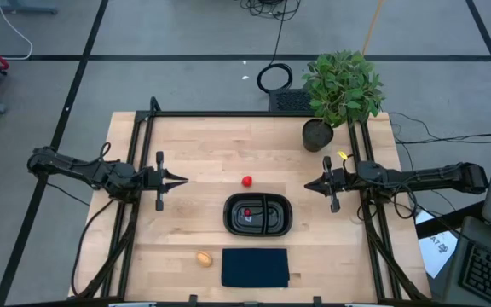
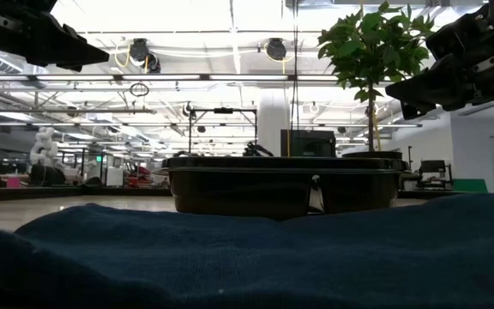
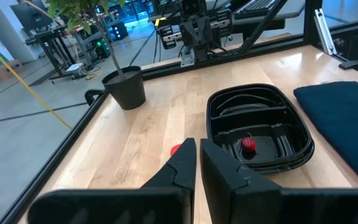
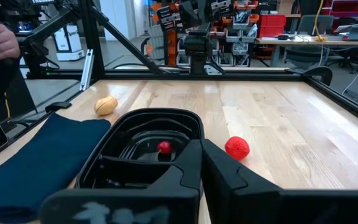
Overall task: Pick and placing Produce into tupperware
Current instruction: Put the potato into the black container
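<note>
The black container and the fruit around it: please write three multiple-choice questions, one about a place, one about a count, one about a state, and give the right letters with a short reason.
1. Where is the small dark red piece?
A. Inside the black container
B. On the blue cloth
C. Beside the potted plant

2. How many round pieces lie on the bare wood outside the container?
A. None
B. Two
C. Four

3. How are the fingers of the left tool?
A. Wide open
B. Shut on a ball
C. Shut, holding nothing

Answers:
1. A, it sits in one compartment in the high and both wrist views.
2. B, the bright red ball and the tan ball.
3. C, the left wrist view shows the fingers nearly together with nothing between them; the right tool looks the same.
</note>
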`<state>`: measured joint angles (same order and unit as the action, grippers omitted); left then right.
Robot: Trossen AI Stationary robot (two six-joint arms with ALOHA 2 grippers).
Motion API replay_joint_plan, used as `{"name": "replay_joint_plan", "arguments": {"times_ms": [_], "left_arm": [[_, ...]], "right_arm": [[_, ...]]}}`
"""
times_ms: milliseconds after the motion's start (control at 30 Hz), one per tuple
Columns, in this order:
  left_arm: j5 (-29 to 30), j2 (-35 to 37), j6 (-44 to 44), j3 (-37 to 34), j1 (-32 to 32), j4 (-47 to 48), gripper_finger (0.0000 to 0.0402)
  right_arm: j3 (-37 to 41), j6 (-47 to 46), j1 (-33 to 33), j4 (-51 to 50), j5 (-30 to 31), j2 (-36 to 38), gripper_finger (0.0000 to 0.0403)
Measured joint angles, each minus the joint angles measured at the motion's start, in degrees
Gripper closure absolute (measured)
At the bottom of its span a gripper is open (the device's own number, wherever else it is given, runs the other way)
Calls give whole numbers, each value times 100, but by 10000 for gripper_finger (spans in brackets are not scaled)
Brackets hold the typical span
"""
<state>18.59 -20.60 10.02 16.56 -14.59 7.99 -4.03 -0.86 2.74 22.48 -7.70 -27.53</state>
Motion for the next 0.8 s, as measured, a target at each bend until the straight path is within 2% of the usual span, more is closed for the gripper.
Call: {"name": "replay_joint_plan", "arguments": {"times_ms": [800], "left_arm": [[0, -2, 123, 0, 0, -8, 376]], "right_arm": [[-1, 0, 0, 0, 9, 0, 403]]}}
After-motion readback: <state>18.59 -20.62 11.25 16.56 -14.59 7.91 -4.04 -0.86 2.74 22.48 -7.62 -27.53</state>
